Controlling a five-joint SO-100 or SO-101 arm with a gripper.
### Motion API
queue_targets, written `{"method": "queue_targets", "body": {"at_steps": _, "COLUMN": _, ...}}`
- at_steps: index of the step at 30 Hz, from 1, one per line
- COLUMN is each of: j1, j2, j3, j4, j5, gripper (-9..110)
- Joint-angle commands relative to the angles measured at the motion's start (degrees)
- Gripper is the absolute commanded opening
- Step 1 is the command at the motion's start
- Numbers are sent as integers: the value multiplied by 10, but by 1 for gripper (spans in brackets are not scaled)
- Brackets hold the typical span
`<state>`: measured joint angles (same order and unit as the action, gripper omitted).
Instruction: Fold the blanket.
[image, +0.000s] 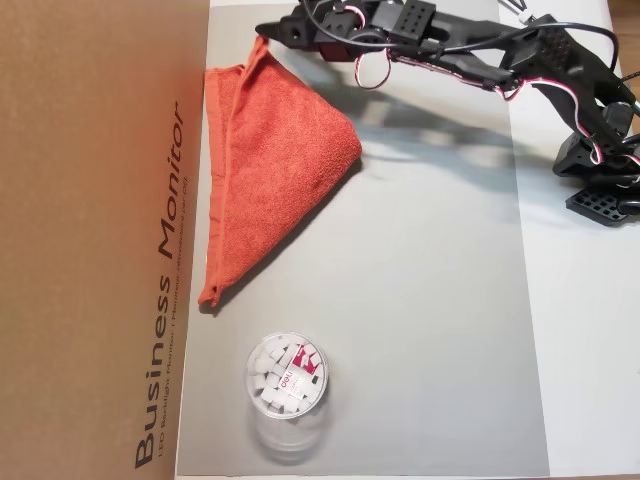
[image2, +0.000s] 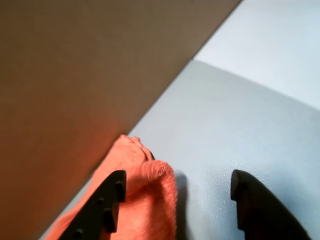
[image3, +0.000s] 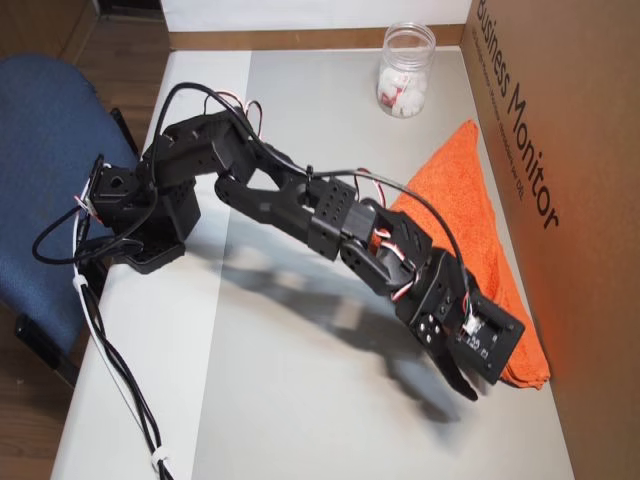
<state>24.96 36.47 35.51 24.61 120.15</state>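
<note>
Blanket is lying folded into a triangle at upper left of an overhead view; the gripper, jaws partly open and holding nothing, is straddling its corner and risking dragging the fold apart against the cardboard box.

A tall cardboard box walled off the whole left side of an overhead view, the blanket lying against its foot at upper centre. A clear tub stood low in the frame, well apart. The grey worktop across centre and right lay open. In the wrist view the open tool straddled the blanket's corner beside the box.
</note>
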Motion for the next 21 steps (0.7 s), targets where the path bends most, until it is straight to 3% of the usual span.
{"method": "queue_targets", "body": {"at_steps": 1, "j1": -10, "j2": 93, "j3": 9, "j4": 9, "j5": -9, "gripper": 21}}
{"method": "queue_targets", "body": {"at_steps": 7, "j1": -29, "j2": 167, "j3": 68, "j4": 9, "j5": -32, "gripper": 21}}
{"method": "queue_targets", "body": {"at_steps": 11, "j1": -33, "j2": 192, "j3": 108, "j4": 7, "j5": -123, "gripper": 21}}
{"method": "queue_targets", "body": {"at_steps": 19, "j1": -20, "j2": 184, "j3": 120, "j4": 6, "j5": -192, "gripper": 0}}
{"method": "queue_targets", "body": {"at_steps": 21, "j1": -18, "j2": 168, "j3": 112, "j4": 2, "j5": -192, "gripper": 0}}
